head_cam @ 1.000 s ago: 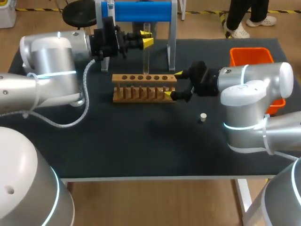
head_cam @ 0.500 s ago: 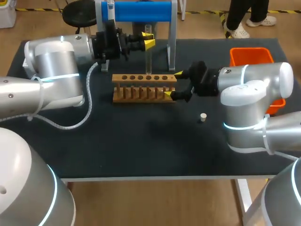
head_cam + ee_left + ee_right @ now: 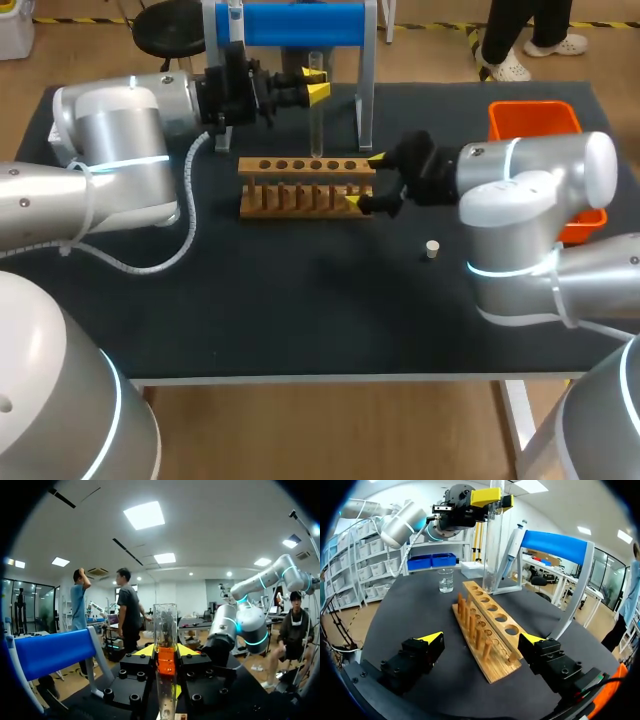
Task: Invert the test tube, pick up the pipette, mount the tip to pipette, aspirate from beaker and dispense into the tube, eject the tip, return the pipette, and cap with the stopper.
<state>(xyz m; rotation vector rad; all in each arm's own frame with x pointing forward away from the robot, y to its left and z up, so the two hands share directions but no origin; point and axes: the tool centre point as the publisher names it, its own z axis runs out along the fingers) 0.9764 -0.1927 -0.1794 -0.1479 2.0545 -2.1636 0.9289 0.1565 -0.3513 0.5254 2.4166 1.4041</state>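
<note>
Yellow-tipped right gripper (image 3: pixel 364 179) has edged closer around the rack (image 3: pixel 300 166).

Orange bin (image 3: pixel 534 118) (partly hidden) at table (image 3: pixel 300 310) edge.

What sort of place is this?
Probably a robotics lab bench staged for chemistry work: wooden test tube rack, small glass beaker, and a clear glass test tube in the left gripper.

Silver-white left arm (image 3: pixel 115 140), right arm (image 3: pixel 530 190), glowing cyan joint rings; white coiled cable (image 3: pixel 186 215); black yellow-tipped left gripper (image 3: pixel 314 83), right gripper (image 3: pixel 365 179)
</note>
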